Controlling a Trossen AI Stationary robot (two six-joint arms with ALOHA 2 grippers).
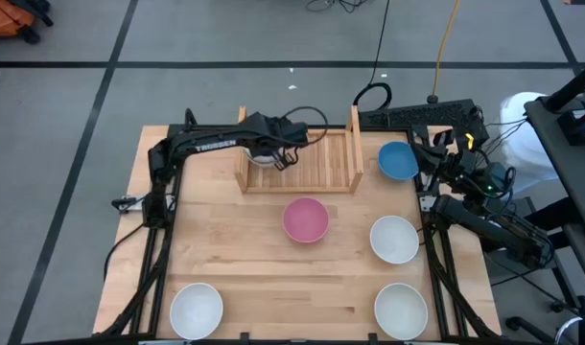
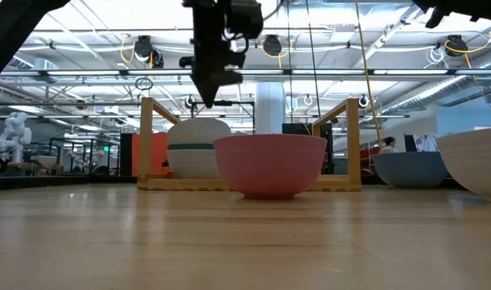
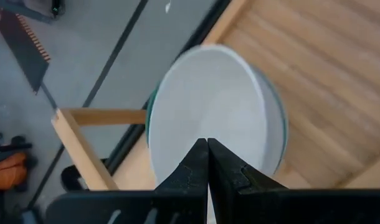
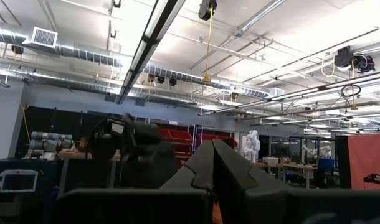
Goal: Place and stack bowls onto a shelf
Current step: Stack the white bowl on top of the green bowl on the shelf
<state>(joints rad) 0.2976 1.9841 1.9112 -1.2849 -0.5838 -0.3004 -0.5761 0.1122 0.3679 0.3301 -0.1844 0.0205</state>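
**Now the left arm hangs over the stack in the shelf**

So here is what I see from my seat. My left gripper [image 1: 285,158] is in the upper middle of the high view, right above the stack of bowls [image 2: 199,147] in the left part of the shelf [image 1: 321,165]. Its fingers are pressed together and hold nothing. In the left wrist view the top white bowl [image 3: 215,118] sits just under the tips. I think a bowl has been set down there and the arm is free to go.

My right gripper [image 4: 213,163] waits at the right edge of the table, pointing up at the room. Its fingers are shut too, with nothing in them.

Five bowls are not on the shelf yet. The blue bowl [image 1: 398,160] sits just right of the shelf. The pink bowl [image 1: 305,219] is in the middle. White bowls are at the right [image 1: 394,239], lower right [image 1: 401,310] and lower left [image 1: 196,310].

Next I would lift the left arm clear, open its fingers, and go for the pink bowl. I must grab its rim well so it does not slip.
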